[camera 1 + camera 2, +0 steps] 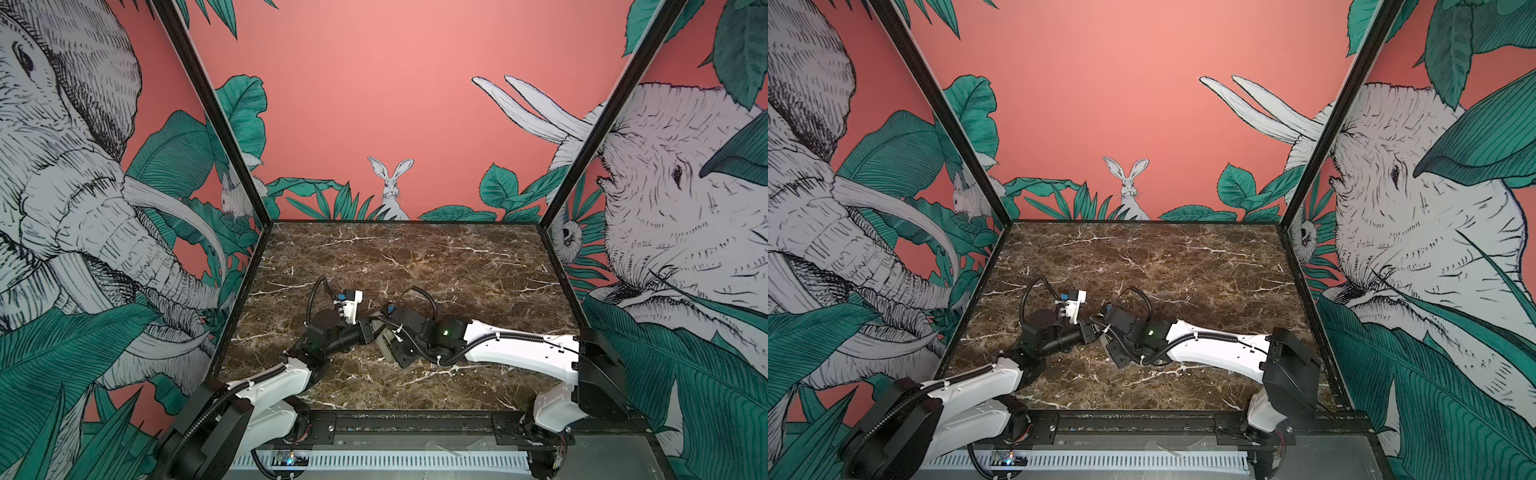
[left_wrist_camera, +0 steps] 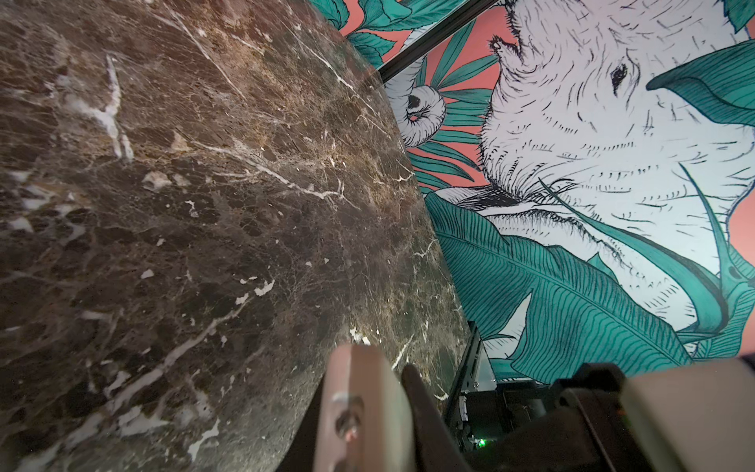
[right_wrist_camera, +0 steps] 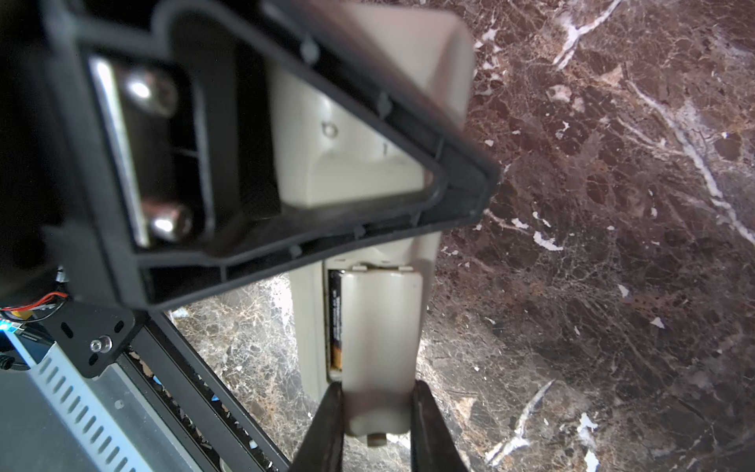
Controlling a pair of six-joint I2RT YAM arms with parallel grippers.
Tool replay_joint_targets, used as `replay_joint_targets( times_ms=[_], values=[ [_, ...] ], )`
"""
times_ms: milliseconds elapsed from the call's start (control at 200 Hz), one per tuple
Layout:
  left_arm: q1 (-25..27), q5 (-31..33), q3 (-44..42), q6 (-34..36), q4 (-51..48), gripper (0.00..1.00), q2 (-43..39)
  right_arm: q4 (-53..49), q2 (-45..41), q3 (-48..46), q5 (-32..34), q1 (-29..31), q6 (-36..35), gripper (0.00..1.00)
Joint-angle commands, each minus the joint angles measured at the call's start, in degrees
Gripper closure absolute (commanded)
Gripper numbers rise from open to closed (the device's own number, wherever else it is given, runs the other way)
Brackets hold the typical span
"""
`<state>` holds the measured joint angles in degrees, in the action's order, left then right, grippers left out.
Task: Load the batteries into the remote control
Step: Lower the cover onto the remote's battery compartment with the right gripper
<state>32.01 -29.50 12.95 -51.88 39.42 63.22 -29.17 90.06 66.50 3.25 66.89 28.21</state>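
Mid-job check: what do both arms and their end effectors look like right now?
Left arm and right arm: glossy white shell links, black joint housings, black corrugated cable conduit fastened by white zip ties. A green light glows on the right arm's wrist. The right end effector has dark flat fingers; the left end effector shows a black ribbed triangular frame.

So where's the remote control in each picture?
In a top view: remote control, low centre, small and grey-beige.
In a top view: low, just left of centre.
Left wrist view: blurry beige slab, close up.
Right wrist view: beige back, close up, battery in its bay.
Shared landmark: brown marble table.
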Motion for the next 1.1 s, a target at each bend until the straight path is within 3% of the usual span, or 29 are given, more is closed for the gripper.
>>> replay_joint_targets(
  times_ms=[0, 600, 1090],
  values=[
    [0.4, -1.2, -0.5, -0.2, 3.8, 1.00, -0.5, 1.5, 1.0, 1.7, -0.7, -0.4, -0.6, 0.84],
    [0.6, -1.1, -0.6, -0.2, 3.8, 1.00, -0.7, 1.4, 2.9, 2.8, -1.9, -0.4, -1.1, 0.85],
    [0.8, -1.4, -1.1, -2.1, 3.1, 1.00, -3.3, 1.1, 3.6, 4.6, -0.5, -0.7, -1.4, 0.71]
  ],
)
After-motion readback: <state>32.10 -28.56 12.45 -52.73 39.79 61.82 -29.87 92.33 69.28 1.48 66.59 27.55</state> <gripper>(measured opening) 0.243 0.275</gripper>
